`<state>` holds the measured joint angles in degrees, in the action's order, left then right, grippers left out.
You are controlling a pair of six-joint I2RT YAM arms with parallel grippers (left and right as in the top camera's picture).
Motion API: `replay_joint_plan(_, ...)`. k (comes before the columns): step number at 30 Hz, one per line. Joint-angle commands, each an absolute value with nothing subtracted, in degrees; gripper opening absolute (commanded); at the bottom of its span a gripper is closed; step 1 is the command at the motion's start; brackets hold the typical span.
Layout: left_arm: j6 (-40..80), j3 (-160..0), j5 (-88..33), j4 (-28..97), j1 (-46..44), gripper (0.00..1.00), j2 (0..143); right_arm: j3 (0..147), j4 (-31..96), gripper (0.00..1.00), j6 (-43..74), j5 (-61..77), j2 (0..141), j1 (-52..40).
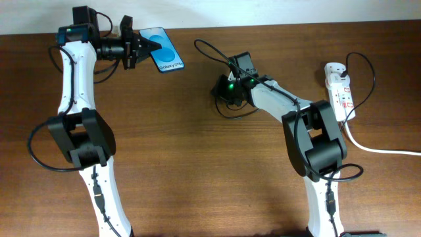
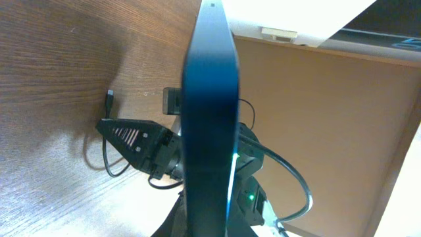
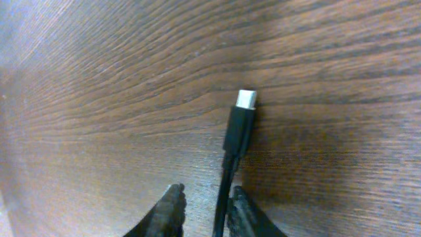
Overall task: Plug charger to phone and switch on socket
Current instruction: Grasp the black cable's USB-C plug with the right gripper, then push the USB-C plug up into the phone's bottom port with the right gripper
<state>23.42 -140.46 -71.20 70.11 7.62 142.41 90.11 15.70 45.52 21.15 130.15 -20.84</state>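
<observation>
My left gripper (image 1: 140, 47) is shut on the phone (image 1: 164, 54) at the back left and holds it tilted above the table, blue screen up. In the left wrist view the phone (image 2: 209, 99) is edge-on between my fingers (image 2: 207, 225). My right gripper (image 1: 225, 89) is low over the table's middle. In the right wrist view its fingers (image 3: 204, 195) are apart, with the charger's black cable between them against the right finger. The connector tip (image 3: 239, 125) lies on the wood just ahead. The charger cable (image 1: 205, 47) loops behind that gripper. The socket (image 1: 340, 92) lies at the far right.
The socket's thick white cord (image 1: 378, 149) runs off the right edge. A white plug (image 1: 334, 68) with a black cable sits in the socket's far end. A white wall (image 2: 329, 125) stands behind the table. Wooden tabletop (image 1: 197, 164) spans between the arms.
</observation>
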Motion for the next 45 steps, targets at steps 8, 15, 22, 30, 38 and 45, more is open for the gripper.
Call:
replay_joint_plan(8,18.9,-141.0,-73.8,72.3,7.3,0.00,141.8,90.2,16.6,0.04,30.0,36.8,130.4,-14.3)
replay_joint_plan(15,12.7,-141.0,-83.5,73.6,3.4,0.00,141.8,90.2,34.0,0.04,9.7,49.0,112.0,-10.2)
replay_joint_plan(22,9.3,-141.0,-90.2,73.6,1.6,0.00,141.8,88.3,50.3,0.04,-2.8,56.4,96.8,-6.6)
replay_joint_plan(30,9.3,-141.0,-90.1,73.6,0.5,0.00,141.8,68.1,24.6,0.05,17.1,57.9,93.4,-14.0)
replay_joint_plan(38,9.3,-141.0,-90.1,75.8,0.1,0.00,141.8,68.1,10.2,0.04,31.9,51.7,93.4,-21.9)
replay_joint_plan(45,9.3,-141.0,-90.1,75.8,0.1,0.00,141.8,68.1,5.0,0.04,35.1,50.5,93.4,-21.9)
